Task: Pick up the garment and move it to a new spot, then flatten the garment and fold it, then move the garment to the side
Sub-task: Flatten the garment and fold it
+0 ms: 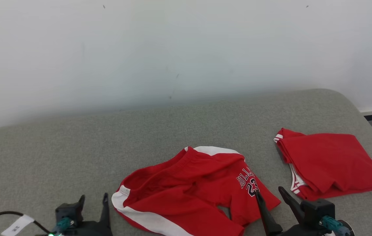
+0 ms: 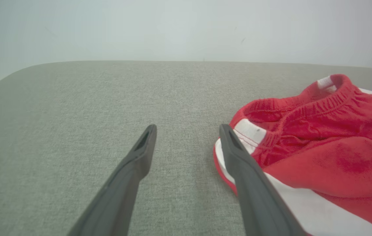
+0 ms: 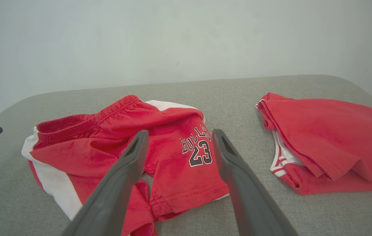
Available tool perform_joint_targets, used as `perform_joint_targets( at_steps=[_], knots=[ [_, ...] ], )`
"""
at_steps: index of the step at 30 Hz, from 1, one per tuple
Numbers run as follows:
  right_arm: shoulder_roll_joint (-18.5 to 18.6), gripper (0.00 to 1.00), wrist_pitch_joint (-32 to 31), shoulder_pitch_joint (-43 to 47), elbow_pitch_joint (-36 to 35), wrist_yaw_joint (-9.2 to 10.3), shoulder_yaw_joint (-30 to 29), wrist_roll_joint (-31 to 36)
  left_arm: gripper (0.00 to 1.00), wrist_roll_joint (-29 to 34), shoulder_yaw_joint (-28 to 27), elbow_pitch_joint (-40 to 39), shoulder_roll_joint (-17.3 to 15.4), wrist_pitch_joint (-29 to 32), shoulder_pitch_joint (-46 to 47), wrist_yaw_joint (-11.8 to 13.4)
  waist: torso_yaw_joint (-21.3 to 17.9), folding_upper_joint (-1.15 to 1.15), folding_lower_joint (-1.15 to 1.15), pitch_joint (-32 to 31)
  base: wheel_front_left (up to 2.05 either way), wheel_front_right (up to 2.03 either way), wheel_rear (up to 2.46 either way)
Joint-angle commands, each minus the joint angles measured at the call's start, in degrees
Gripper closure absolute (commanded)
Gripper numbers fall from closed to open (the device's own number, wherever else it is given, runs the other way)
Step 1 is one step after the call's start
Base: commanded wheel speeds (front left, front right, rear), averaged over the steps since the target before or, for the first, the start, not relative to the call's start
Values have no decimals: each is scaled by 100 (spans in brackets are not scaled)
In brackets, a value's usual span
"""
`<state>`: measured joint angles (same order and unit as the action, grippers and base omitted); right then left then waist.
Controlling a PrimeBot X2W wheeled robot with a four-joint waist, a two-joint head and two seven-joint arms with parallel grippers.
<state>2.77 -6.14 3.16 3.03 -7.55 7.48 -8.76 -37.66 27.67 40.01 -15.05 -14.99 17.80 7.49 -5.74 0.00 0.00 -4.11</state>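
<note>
Two garments: crumpled red shorts with white side stripes (image 1: 192,190) lie near the middle of the grey fabric-covered tabletop (image 1: 74,147); a folded red jersey (image 1: 330,164) rests toward its right end.
Left gripper (image 1: 93,196): jaws spread, empty, at the tabletop's near edge, left of centre.
Right gripper (image 1: 269,191): jaws spread, empty, at the near edge, right of centre.

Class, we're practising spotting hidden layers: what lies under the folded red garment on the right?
A white trim with red stripes peeks from under the folded red garment at its left edge; the grey padded surface lies beneath. The inner layers are otherwise covered.
</note>
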Motion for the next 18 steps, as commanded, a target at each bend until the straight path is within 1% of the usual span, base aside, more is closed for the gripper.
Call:
perform_joint_targets(
  at_steps=[1,3,5,8,12,16,18],
  knots=[
    [1,0,-40,37,-41,15,6,-44,0,143,93,-96,-17,-24,43,-60,-11,0,0,5,0,0,0],
    [0,0,-147,54,-97,15,40,-49,0,383,394,-297,-156,58,126,-279,-28,0,0,13,0,0,0],
    [0,0,-216,53,-144,15,59,-65,0,621,708,-454,-277,273,222,-468,-48,0,0,29,0,0,0],
    [1,0,-226,87,-168,15,86,-65,0,855,995,-620,-295,527,470,-630,-106,0,0,58,0,0,0],
    [0,0,-140,149,-238,15,159,-72,0,1023,1257,-658,-98,842,905,-744,-262,0,0,112,0,0,0],
    [1,0,-164,117,-319,15,275,-85,0,1125,1458,-432,153,1227,1406,-851,-582,0,0,226,0,0,0],
    [1,0,-169,85,-361,15,309,-90,0,1177,1515,-215,265,1411,1659,-845,-795,0,0,314,0,0,0]
  ],
)
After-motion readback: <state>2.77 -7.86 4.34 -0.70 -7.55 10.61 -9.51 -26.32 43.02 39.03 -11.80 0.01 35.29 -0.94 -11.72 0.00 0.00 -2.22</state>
